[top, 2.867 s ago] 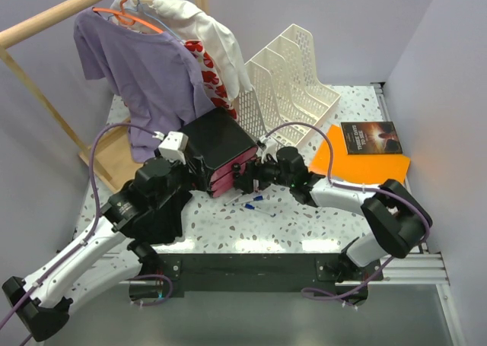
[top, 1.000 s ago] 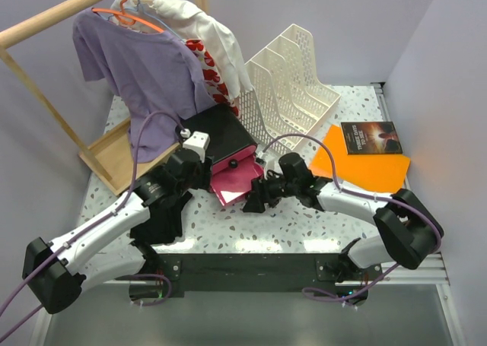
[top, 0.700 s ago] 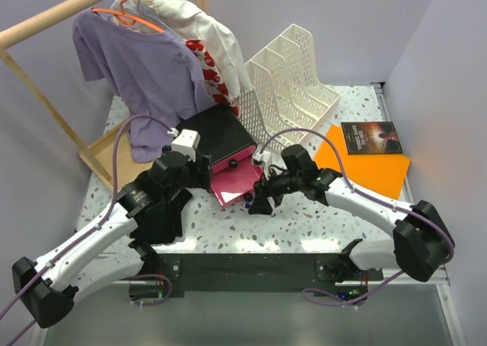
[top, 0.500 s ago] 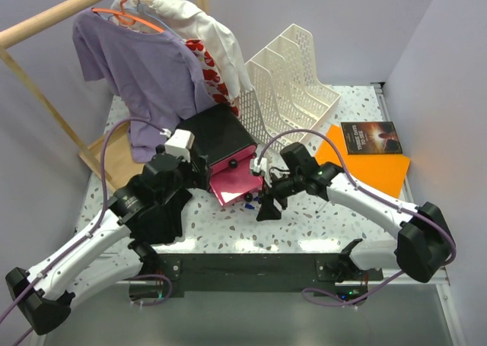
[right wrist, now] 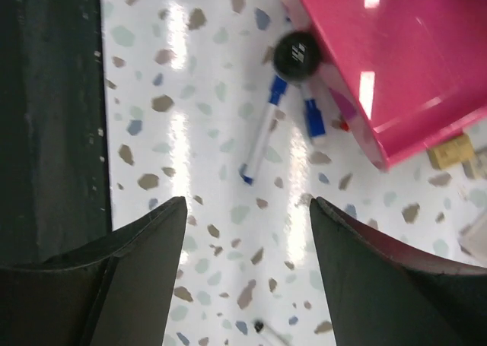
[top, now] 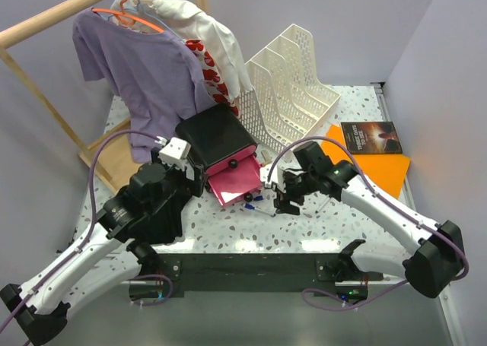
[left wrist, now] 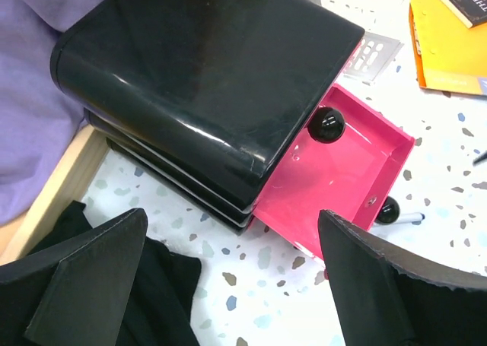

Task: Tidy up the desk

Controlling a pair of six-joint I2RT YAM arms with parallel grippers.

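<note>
Now right claw [right wrist: 247, 209], parted, empty, points down at the white pen [right wrist: 262, 141] by the pink drawer [right wrist: 396, 57], pen axis between its jaws; left claw [left wrist: 232, 213], wide, farther.

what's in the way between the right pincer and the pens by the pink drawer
Nothing visible. The pens lie bare on the desk beside the open pink drawer, just ahead of the open right pincer.
</note>
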